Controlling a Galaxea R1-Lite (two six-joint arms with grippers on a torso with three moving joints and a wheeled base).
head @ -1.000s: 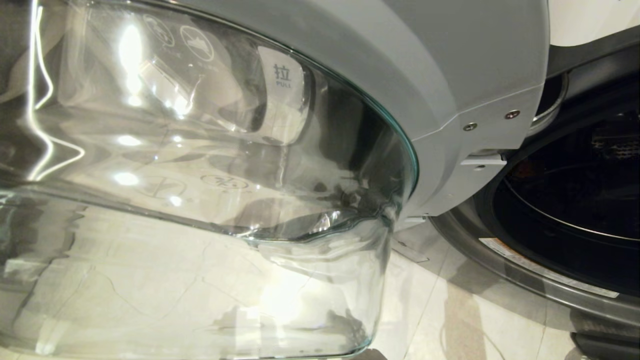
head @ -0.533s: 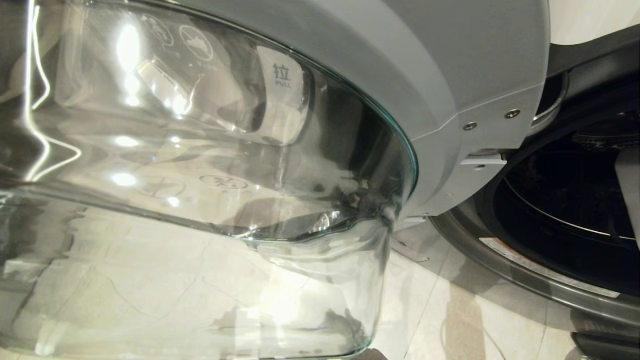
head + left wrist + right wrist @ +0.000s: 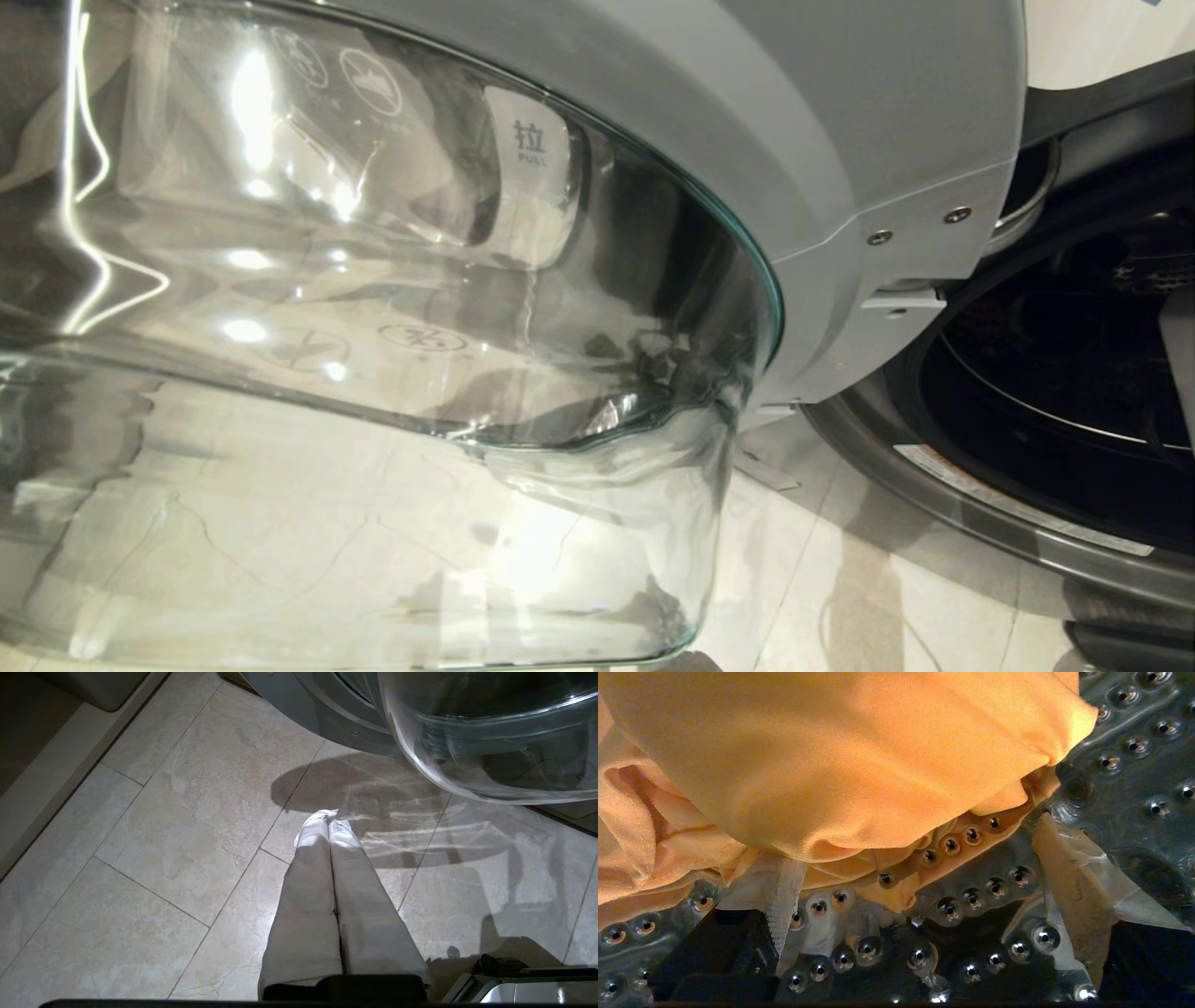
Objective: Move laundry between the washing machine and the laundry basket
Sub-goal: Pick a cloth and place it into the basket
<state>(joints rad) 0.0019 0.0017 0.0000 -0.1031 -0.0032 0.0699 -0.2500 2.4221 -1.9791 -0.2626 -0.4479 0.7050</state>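
Right gripper [image 3: 920,858] is inside the drum [image 3: 1134,765] of the washing machine [image 3: 980,523], fingers spread wide and holding nothing; one fingertip [image 3: 1069,877] stands clear over the perforated steel, the other [image 3: 784,891] pokes at the edge of the orange-yellow garment [image 3: 840,760], though touching or just beside it is hard to judge; that garment lies heaped on the drum wall; from the head view the open glass door [image 3: 373,373] fills the frame, the dark drum mouth to its right; left gripper [image 3: 328,821] hangs over the tiled floor [image 3: 163,835] below the door, fingers pressed together, empty.
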